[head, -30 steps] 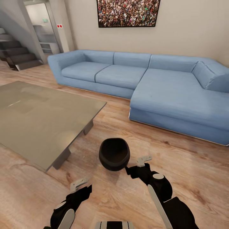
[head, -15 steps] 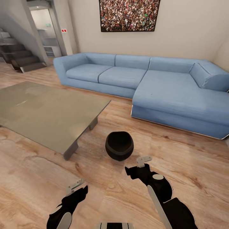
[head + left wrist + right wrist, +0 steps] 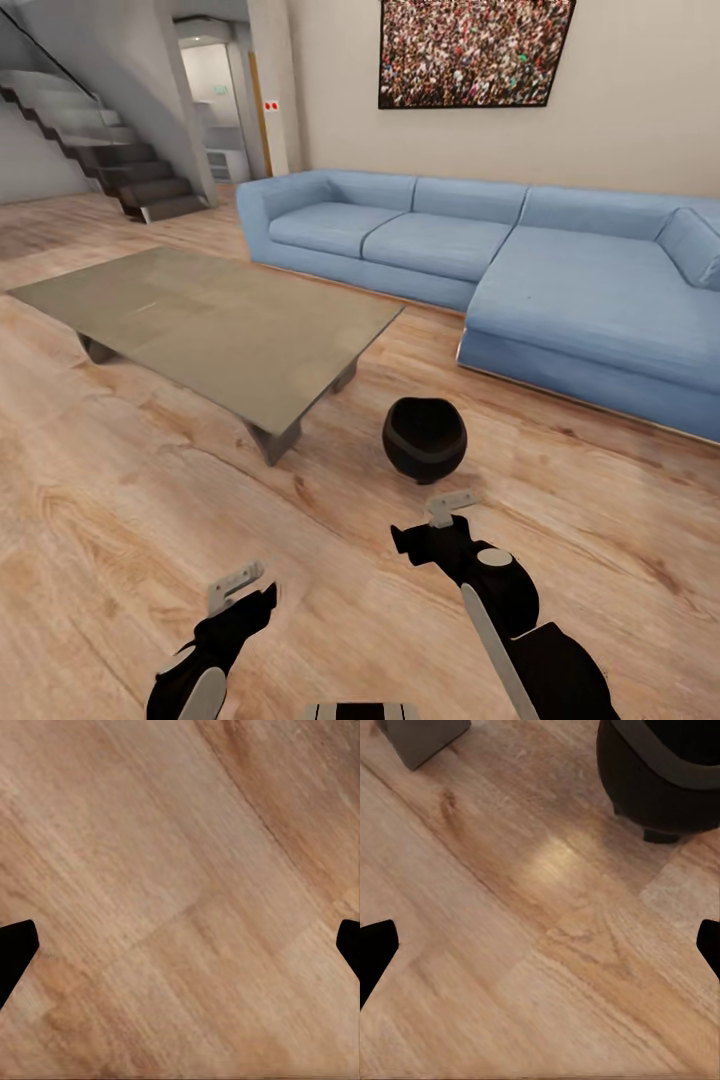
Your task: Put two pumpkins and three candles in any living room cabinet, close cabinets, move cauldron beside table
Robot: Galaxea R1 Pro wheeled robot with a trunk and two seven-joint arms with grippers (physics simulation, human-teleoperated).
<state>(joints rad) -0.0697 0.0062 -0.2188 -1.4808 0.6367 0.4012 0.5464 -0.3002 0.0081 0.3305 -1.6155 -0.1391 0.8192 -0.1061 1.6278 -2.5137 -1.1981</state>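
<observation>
The black cauldron (image 3: 424, 438) stands upright on the wooden floor, just right of the near corner of the grey glossy coffee table (image 3: 215, 325). In the right wrist view the cauldron (image 3: 660, 772) is ahead of my fingers, with a table leg (image 3: 424, 739) nearby. My right gripper (image 3: 420, 535) hangs open and empty, a short way in front of the cauldron. My left gripper (image 3: 240, 600) is open over bare floor, its dark fingertips (image 3: 15, 952) wide apart. Pumpkins, candles and cabinet are out of view.
A long blue corner sofa (image 3: 520, 260) runs along the far wall behind the table and cauldron. A staircase (image 3: 100, 150) and a doorway (image 3: 225, 110) lie at the back left. Open wooden floor (image 3: 120, 520) spreads around my arms.
The whole view has shifted: table, cauldron and sofa now sit further away and to the right, so the camera backed off and turned left. Both grippers stay open.
</observation>
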